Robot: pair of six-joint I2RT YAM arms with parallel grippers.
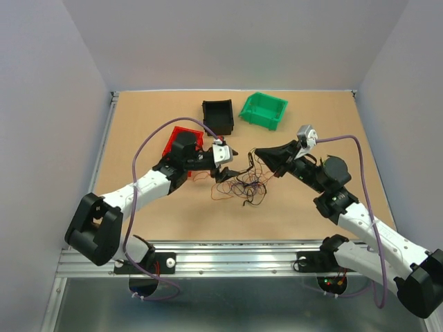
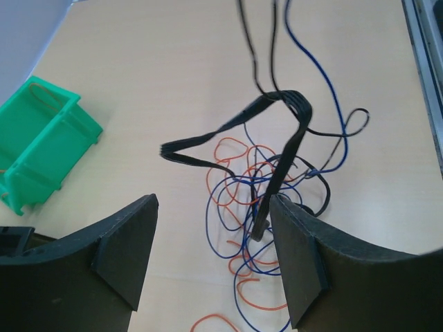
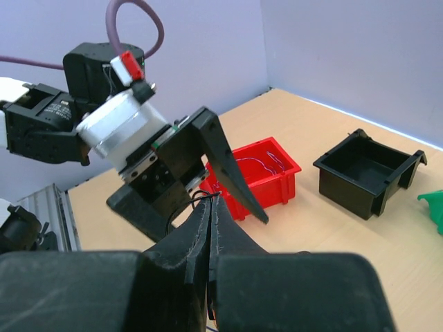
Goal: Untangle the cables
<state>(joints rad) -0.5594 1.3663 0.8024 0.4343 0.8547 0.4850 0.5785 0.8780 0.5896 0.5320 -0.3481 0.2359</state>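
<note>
Red bin [image 1: 178,131] far left on the tan table [image 1: 138,124], half under the left arm, with thin wires lying inside it. Left gripper [image 2: 214,256] next, well above the table, fingers [image 2: 128,252] spread wide with nothing between them. Black bin [image 1: 218,116] sits further back, behind that gripper. Cables [image 1: 246,185] are mid-table between the two grippers: a loose tangle of hair-thin orange, blue and black strands, most lying on the surface. Flat black ribbon [image 2: 284,149] arches up out of the heap, one end down close by a left finger; cannot tell if they touch. Several strands rise from the tangle toward the right gripper [image 3: 210,205]. Its fingers are pressed tight together at the tips, with a thin dark strand pinched there. Green bin [image 1: 264,109] at the back, just right of the black bin. Right arm reaches in from the lower right.
</note>
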